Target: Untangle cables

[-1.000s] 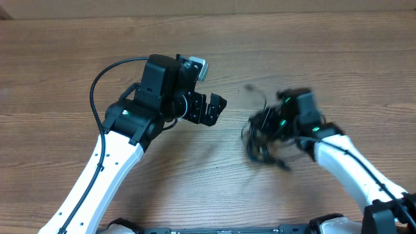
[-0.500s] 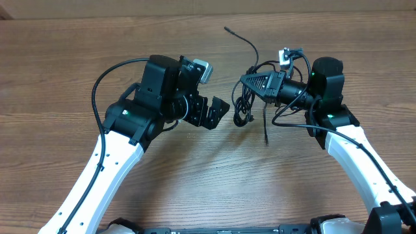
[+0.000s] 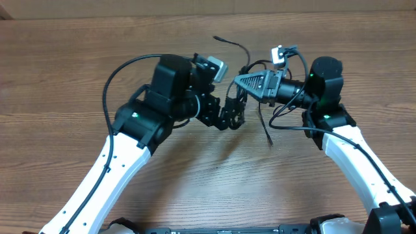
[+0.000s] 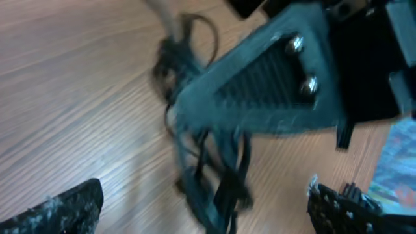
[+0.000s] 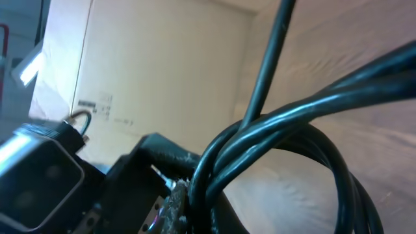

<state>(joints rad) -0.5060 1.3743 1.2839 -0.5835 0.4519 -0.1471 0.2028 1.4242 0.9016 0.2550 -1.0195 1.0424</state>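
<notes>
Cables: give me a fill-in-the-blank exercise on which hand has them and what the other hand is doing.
1. The cables hang from the robot's ___ hand, which is shut on them.
2. The left hand is ___, with the bundle dangling in front of it.
3. The table below shows a ___ grain.
Missing words: right; open; wood.

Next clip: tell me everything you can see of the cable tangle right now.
The thin black cables form one knotted, glossy, flexible bunch. It is pinched in the shut right gripper and hangs well above the brown wooden table. Its loops dangle between the fingers of the open left gripper; whether they touch is unclear. One loose end arcs up and away, and another strand trails down toward the table.
</notes>
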